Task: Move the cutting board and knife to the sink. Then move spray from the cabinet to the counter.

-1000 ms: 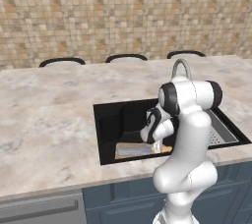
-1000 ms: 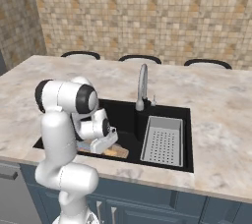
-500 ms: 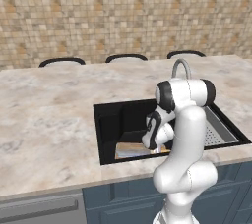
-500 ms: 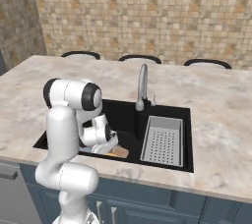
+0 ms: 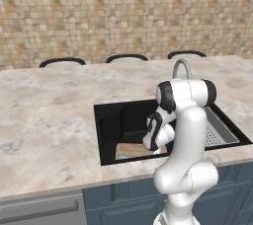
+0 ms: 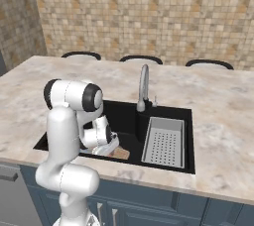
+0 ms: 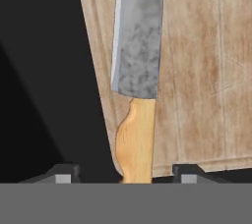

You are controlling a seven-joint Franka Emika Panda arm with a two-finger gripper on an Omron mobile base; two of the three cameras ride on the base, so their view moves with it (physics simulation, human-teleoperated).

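White arm bent down into the deep rectangular black sink basin [image 5: 118, 125], hand low inside it — the two-finger gripper [image 7: 123, 175] points at the basin floor. In the hand view its small dark fingertips [image 7: 63, 174] stand well apart, one on each side of the knife handle, with a clear gap between each tip and the handle; jaws parted, nothing clamped.

Kitchen knife with mottled grey steel blade and short orange-tan handle [image 7: 135, 66] lies flat on the light-brown wooden cutting board [image 7: 197, 70], blade running along the board's edge next to the black sink floor, handle end reaching the board's rounded corner. Board lies flat on the bottom of the basin; a strip of it shows in the left base view [image 5: 132, 149], just beside the hand, and a corner in the right base view [image 6: 120, 153].

Curved silver gooseneck faucet [image 6: 143, 87] stands at the back rim of the sink. Grey perforated drainer tray [image 6: 164, 140] sits in the part of the sink beside the board — apart from it.

Light beige marbled stone counter [image 5: 44, 120] surrounds the sink. Tan tiled wall [image 5: 123, 12] behind. Slate-blue drawer fronts [image 6: 149, 210] below the counter edge.
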